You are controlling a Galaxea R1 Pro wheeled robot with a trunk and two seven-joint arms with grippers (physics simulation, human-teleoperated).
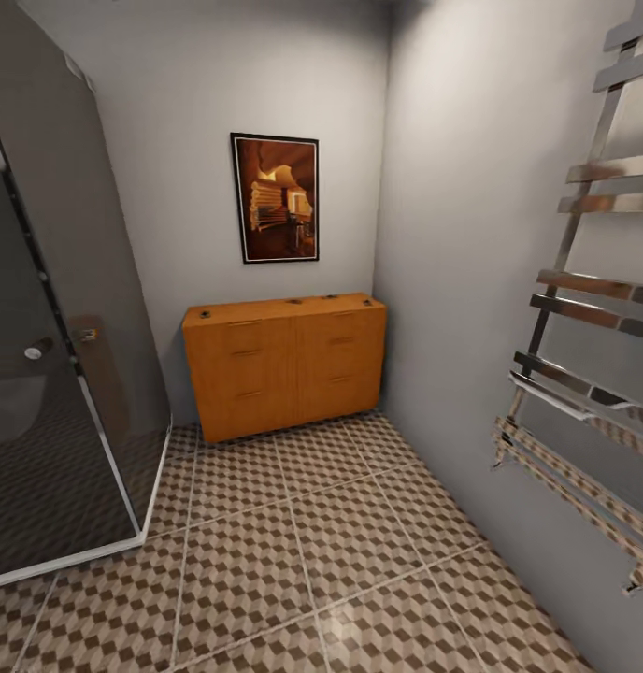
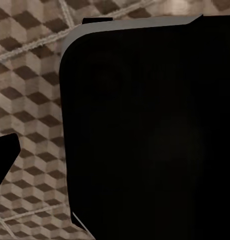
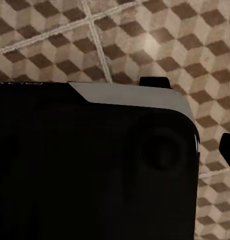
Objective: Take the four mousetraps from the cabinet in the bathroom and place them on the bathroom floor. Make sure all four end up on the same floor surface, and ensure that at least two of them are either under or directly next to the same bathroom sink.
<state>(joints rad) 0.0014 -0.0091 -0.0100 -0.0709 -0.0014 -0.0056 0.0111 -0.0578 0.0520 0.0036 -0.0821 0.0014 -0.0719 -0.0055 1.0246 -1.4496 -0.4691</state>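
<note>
The orange-wood cabinet sits at 12 o'clock against the far wall w/ small dark bits on its top, prob. the mousetraps, robot facing it across the cube-pattern bathroom floor to approach; hand states: can't tell, both wrist cams mostly blocked by dark robot body.

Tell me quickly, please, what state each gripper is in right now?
Left gripper: cannot be told; its fingers are not clearly seen.
Right gripper: cannot be told, same reason.
</note>
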